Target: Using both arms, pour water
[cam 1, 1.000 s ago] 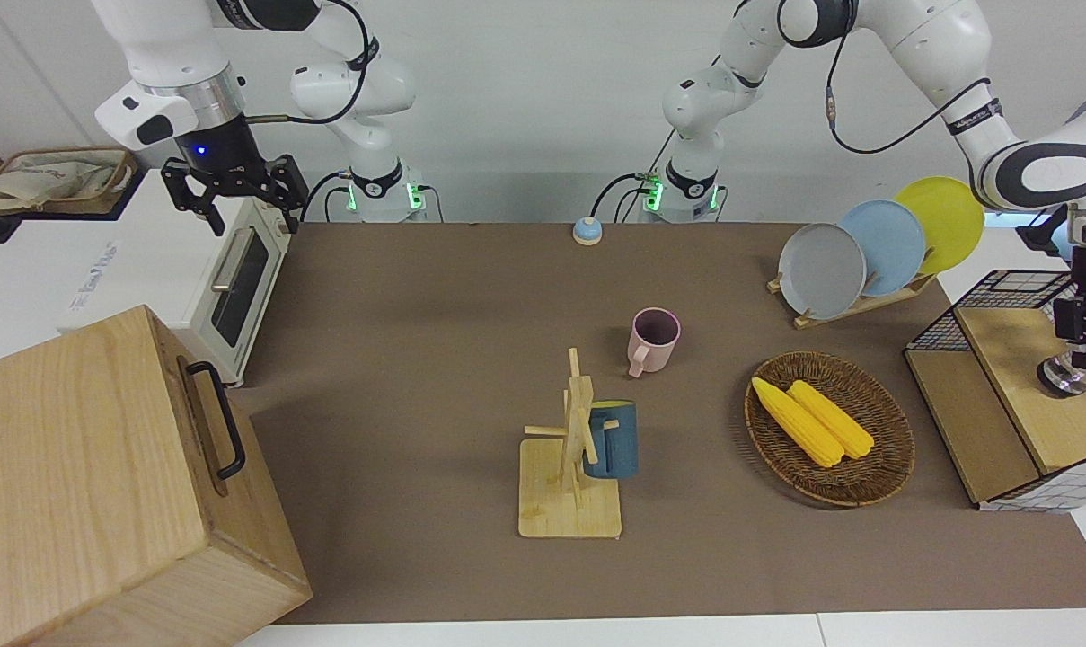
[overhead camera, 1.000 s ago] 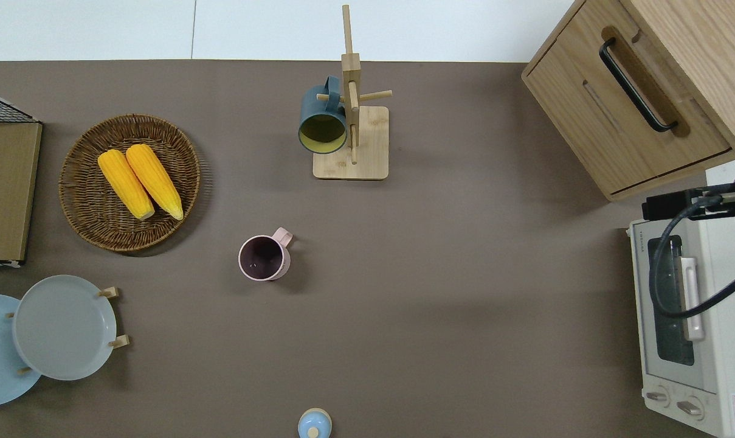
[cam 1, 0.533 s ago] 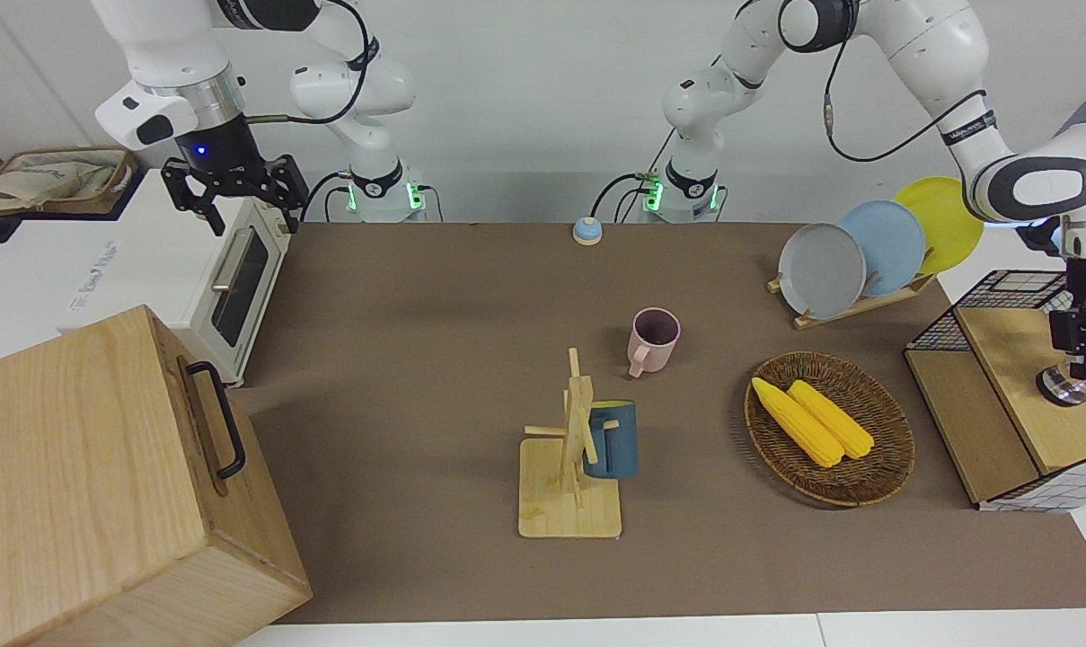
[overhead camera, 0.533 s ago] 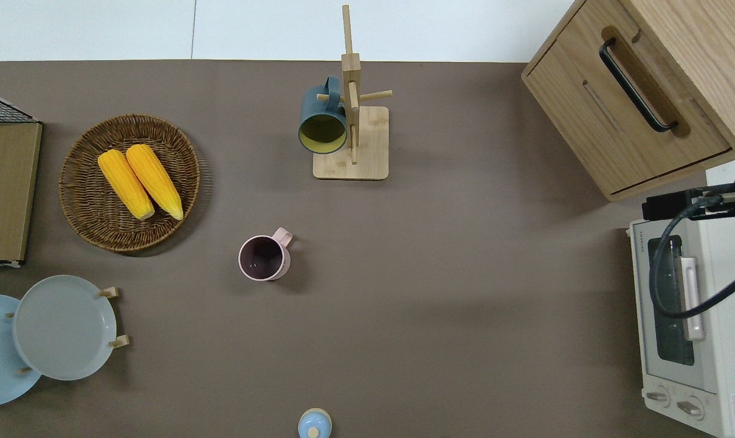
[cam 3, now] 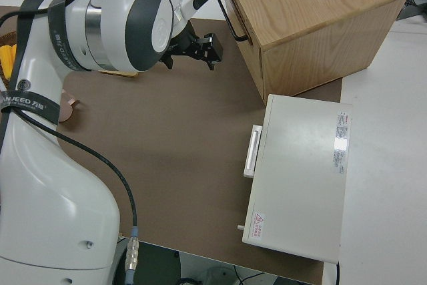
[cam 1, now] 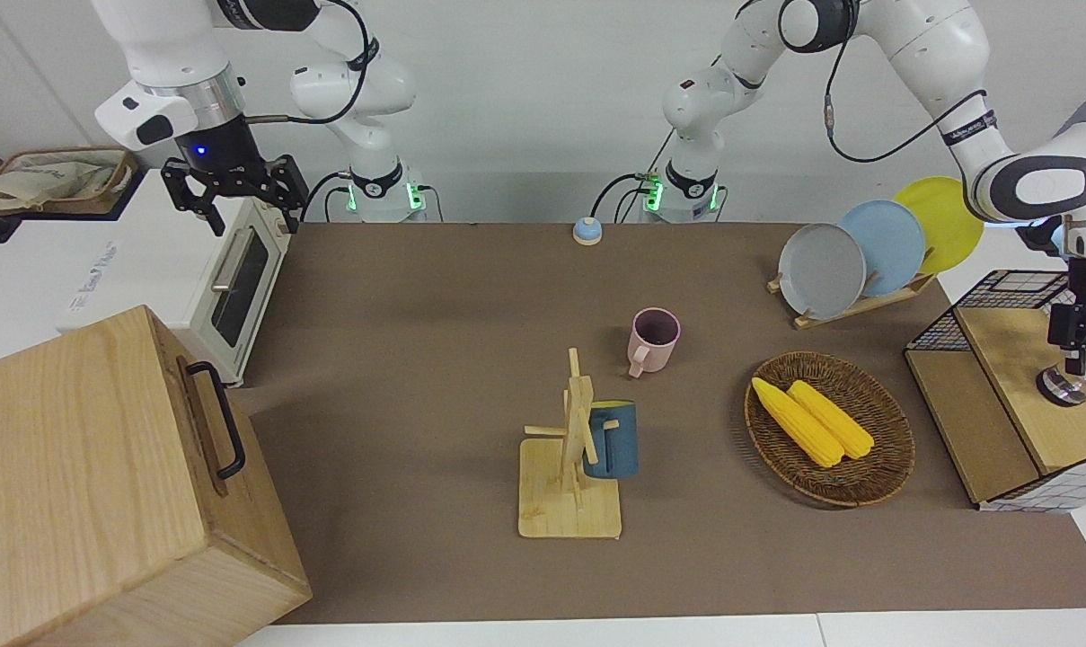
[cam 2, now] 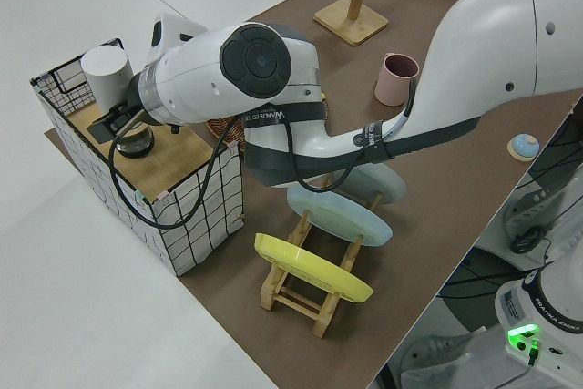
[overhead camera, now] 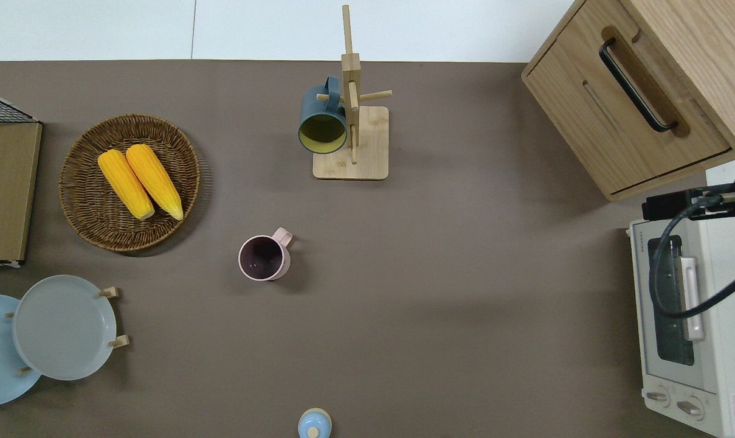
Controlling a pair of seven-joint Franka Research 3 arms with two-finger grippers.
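The left claw (cam 1: 1080, 355) hangs over the wooden top of a wire-mesh rack (cam 1: 1001, 310) at the left arm's end of the table (cam 1: 435, 359), just above the clear, dark-rimmed lower end of a tall white container that stands on that top; whether its fingers are apart or closed I cannot tell. The container's upper part is a white cylinder (cam 2: 107, 70). The right arm is parked, its claw (cam 1: 237, 193) spread wide.

Out from the rack, a wicker basket (cam 1: 884, 467) lies on the brown table with two corn cobs (cam 1: 812, 418) in it. Nearer to the robots, three plates — grey, blue and yellow — lean in a wooden plate rack (cam 1: 857, 301). A pink mug (cam 1: 654, 339) stands upright near the middle of the table. Farther from the robots than the mug, a dark blue mug (cam 1: 613, 438) hangs on a wooden mug tree (cam 1: 571, 467). Toward the right arm's end stand a white toaster oven (cam 1: 237, 279) and a wooden cabinet with a black handle (cam 1: 102, 467).
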